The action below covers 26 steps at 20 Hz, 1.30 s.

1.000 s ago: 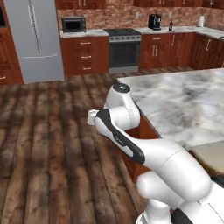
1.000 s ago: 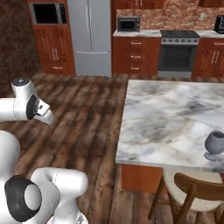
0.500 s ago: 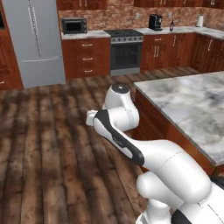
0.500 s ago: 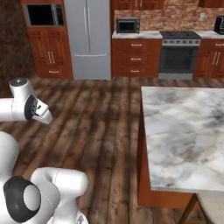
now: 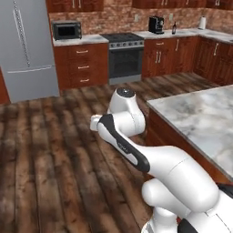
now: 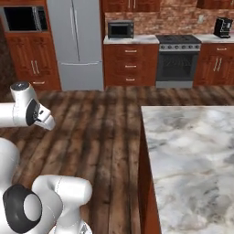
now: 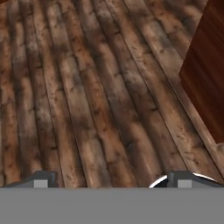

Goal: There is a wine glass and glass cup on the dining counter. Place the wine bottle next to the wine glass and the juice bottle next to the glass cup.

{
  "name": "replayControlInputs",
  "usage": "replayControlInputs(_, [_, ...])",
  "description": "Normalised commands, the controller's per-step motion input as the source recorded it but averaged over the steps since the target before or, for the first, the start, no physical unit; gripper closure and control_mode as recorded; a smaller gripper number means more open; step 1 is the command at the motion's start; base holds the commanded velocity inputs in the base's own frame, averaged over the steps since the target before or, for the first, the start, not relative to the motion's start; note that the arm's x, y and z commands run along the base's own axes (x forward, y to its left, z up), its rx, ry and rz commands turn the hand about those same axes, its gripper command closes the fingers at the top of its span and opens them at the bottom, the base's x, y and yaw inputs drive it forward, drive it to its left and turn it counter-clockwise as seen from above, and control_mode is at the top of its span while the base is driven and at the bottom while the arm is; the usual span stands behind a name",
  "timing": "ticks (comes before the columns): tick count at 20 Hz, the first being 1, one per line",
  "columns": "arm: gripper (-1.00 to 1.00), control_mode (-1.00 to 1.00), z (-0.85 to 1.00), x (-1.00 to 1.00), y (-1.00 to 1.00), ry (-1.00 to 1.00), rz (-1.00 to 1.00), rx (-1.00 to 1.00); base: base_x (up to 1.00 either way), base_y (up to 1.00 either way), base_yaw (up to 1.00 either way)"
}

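Observation:
The dining counter (image 5: 200, 119) (image 6: 192, 155) shows one marble corner at the right of both base views, with nothing standing on the part I see. Its red-brown base (image 7: 209, 65) fills the right of the hand view. My gripper (image 7: 111, 180) is open, pointing down at the wood floor with nothing between its fingertips (image 7: 40, 179). The arm is folded close to the base. On the far wall counter stands a slim dark bottle (image 5: 173, 28), seemingly the wine bottle, too small to read. The wine glass, glass cup and juice bottle are out of view.
Along the back wall run a steel fridge (image 5: 25, 45), a microwave (image 5: 67, 30), a stove (image 5: 124, 54) and a coffee machine (image 5: 156, 24). Wide wood floor (image 6: 105, 119) lies between me and those cabinets.
The base has driven and turned, so the whole scene shifted. The dining counter slid right in both views and the wine glass left the right base view. The arm's pose is unchanged.

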Motion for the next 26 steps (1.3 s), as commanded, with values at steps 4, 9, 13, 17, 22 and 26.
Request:
replayControlInputs(4, [-1.00,1.00,0.00,0.00,0.00,0.00,0.00,0.00,0.94,0.24,-0.13])
replayControlInputs(9, [-1.00,1.00,0.00,0.00,0.00,0.00,0.00,0.00,0.94,0.28,-0.11])
replayControlInputs(13, [-1.00,1.00,0.00,0.00,0.00,0.00,0.00,0.00,0.94,0.27,-0.09])
replayControlInputs(17, [-1.00,1.00,0.00,0.00,0.00,0.00,0.00,0.00,0.94,0.25,-0.13])
replayControlInputs(22, [-1.00,1.00,0.00,0.00,0.00,0.00,0.00,0.00,0.94,0.25,-0.14])
replayControlInputs(26, [-1.00,1.00,0.00,0.00,0.00,0.00,0.00,0.00,0.94,0.21,-0.14])
